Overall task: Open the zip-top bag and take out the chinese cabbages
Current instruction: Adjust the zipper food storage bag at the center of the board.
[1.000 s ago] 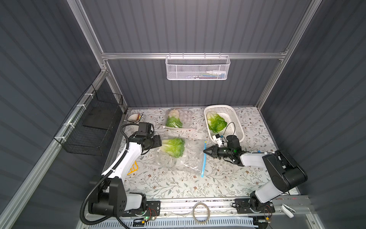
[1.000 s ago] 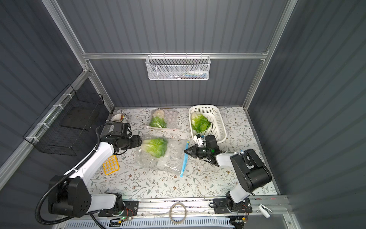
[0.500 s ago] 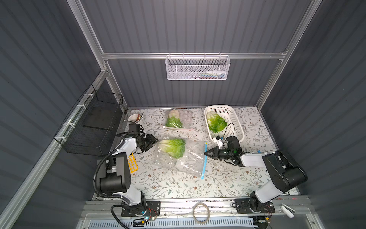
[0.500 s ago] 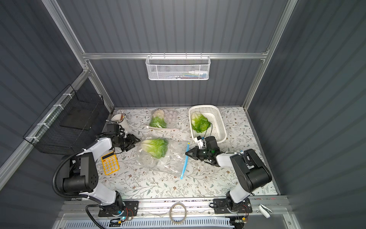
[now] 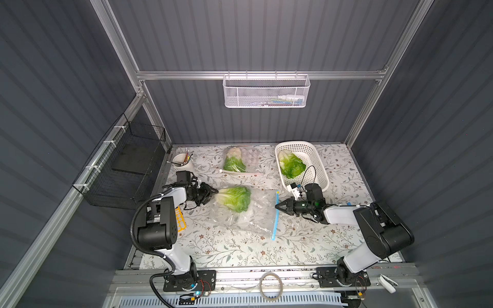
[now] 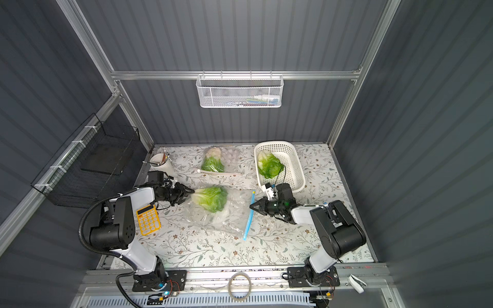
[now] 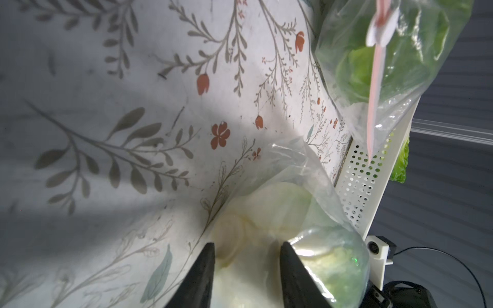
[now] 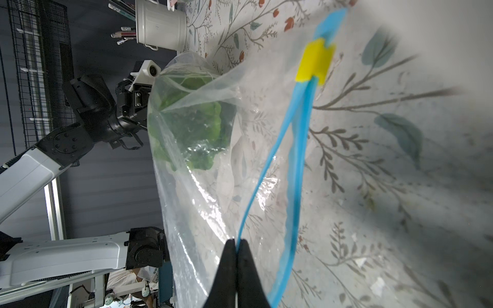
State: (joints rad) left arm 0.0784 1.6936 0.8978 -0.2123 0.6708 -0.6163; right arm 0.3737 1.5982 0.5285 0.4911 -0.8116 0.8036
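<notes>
Bagged cabbage (image 5: 234,199), white base toward half-open left fingers (image 7: 202,276), tips toward right fingers (image 8: 230,268) tight on bag (image 5: 257,217) rim.

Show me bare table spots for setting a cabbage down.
Widest bare cloth: the front strip between the blue-zip bag and the front rail. Smaller: right of the white basket. Crowded: mid-table between left gripper and right gripper, and the back by the second bag.

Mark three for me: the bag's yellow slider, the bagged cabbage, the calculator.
yellow slider (image 8: 316,62), right wrist view, middle of its face.
bagged cabbage (image 5: 234,199), in a top view, centre of the green leaves.
calculator (image 6: 148,220), in a top view, on the keypad.
</notes>
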